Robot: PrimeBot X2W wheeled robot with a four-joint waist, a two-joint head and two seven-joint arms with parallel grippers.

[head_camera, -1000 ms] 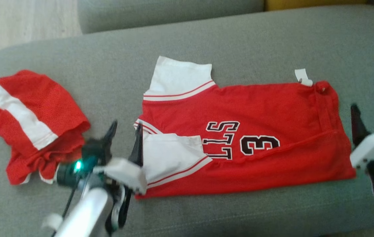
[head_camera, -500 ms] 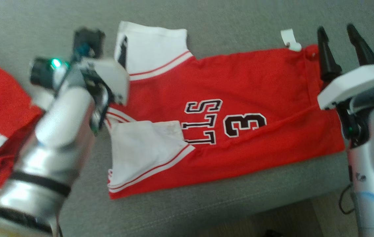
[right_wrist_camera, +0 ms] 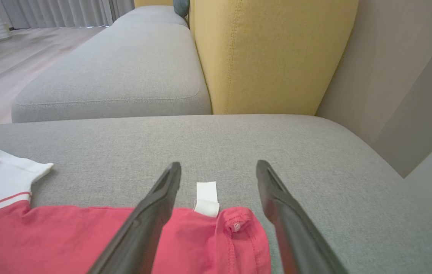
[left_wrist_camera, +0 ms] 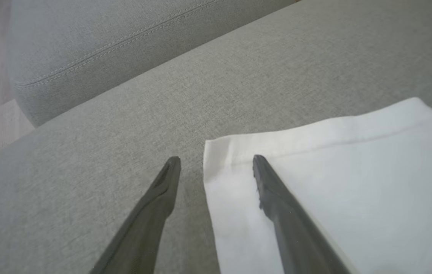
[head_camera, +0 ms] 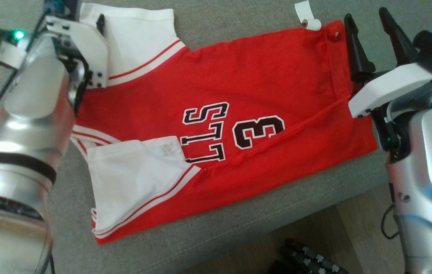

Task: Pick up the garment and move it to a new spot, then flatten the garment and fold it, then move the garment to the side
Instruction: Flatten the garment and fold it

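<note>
The left gripper (left_wrist_camera: 216, 163) has moved to the shirt's (head_camera: 238, 87) 11 o'clock sleeve (left_wrist_camera: 314, 171), the right gripper (right_wrist_camera: 219, 167) to its 1 o'clock corner. Both stand wide open and empty, seemingly ready to pinch and fold.

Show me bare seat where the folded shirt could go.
Bare seat lies beyond the shirt, up to the yellow cushion, and past its white sleeve. The front strip is thin. Both shirt ends are crowded by the left claw and right claw.
</note>
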